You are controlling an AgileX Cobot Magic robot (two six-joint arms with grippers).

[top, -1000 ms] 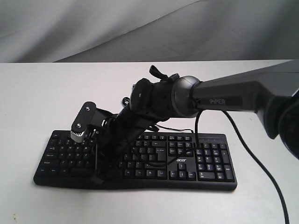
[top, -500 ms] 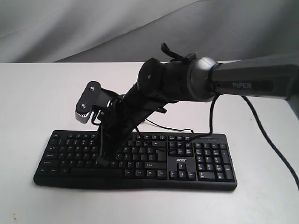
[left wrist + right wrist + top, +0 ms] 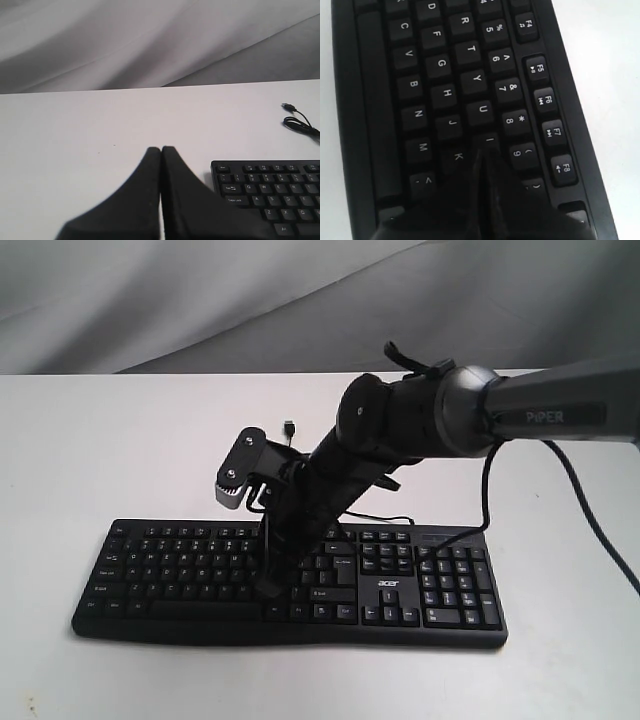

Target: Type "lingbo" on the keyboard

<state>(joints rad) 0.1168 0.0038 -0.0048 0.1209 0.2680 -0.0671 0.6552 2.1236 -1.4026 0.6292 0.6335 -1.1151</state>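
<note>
The black keyboard [image 3: 150,570] with its white acer logo lies along the front of the white table. My right arm reaches over it from the right. Its gripper [image 3: 268,585] points down at the middle letter keys, jaws shut with nothing between them. In the right wrist view the closed tips [image 3: 482,150] sit at the edge of the I key [image 3: 489,139], beside K, on the keyboard [image 3: 420,75]. Contact cannot be told. My left gripper [image 3: 161,149] is shut and empty over bare table, off the Esc end of the keyboard [image 3: 270,195]. It is out of the exterior view.
The thin black USB cable ends in a loose plug [image 3: 289,427] on the table behind the keyboard, also seen as a plug [image 3: 288,106] in the left wrist view. A grey cloth backdrop [image 3: 150,300] hangs behind the white table [image 3: 90,440].
My right arm has swung to the right along the keyboard, carrying the shut gripper from the left letter keys toward the middle ones. The keyboard has not shifted.
</note>
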